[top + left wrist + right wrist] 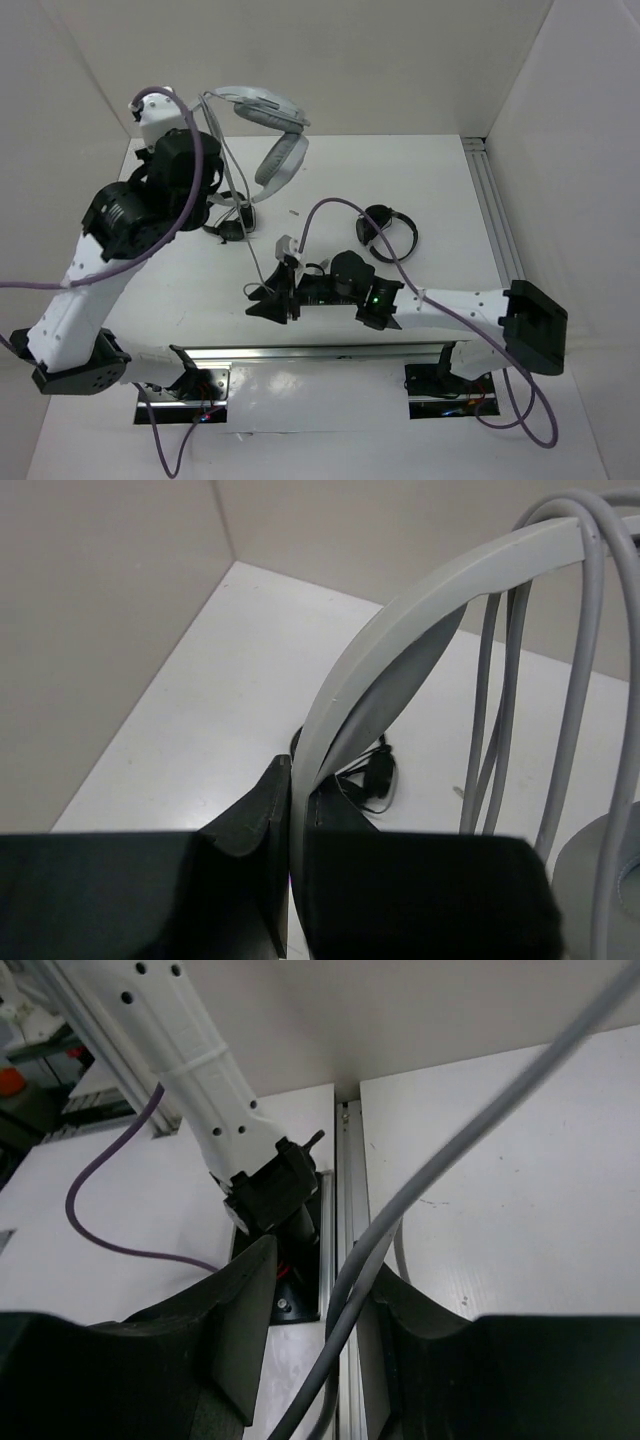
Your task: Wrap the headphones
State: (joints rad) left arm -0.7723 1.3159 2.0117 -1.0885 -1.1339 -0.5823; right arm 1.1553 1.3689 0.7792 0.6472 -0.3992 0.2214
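Observation:
The light grey-white headphones [262, 108] hang in the air at the back left, one ear cup [281, 160] dangling. My left gripper [180, 158] is raised and shut on the wide headband [400, 620], which runs up from between the jaws [298, 780]. The thin grey cable [245, 215] drops from the headphones to my right gripper [262, 300], well above the table near the front. In the right wrist view the jaws [320, 1280] stand apart and the cable [450, 1150] runs between them, lying against the right finger [420, 1310]. Cable loops [590, 630] hang beside the headband.
A small black pair of headphones [387, 230] lies right of centre. Another black pair [235, 218] lies under the left arm, also in the left wrist view [375, 775]. An aluminium rail [320, 352] runs along the near edge, another [495, 220] along the right. White walls enclose the table.

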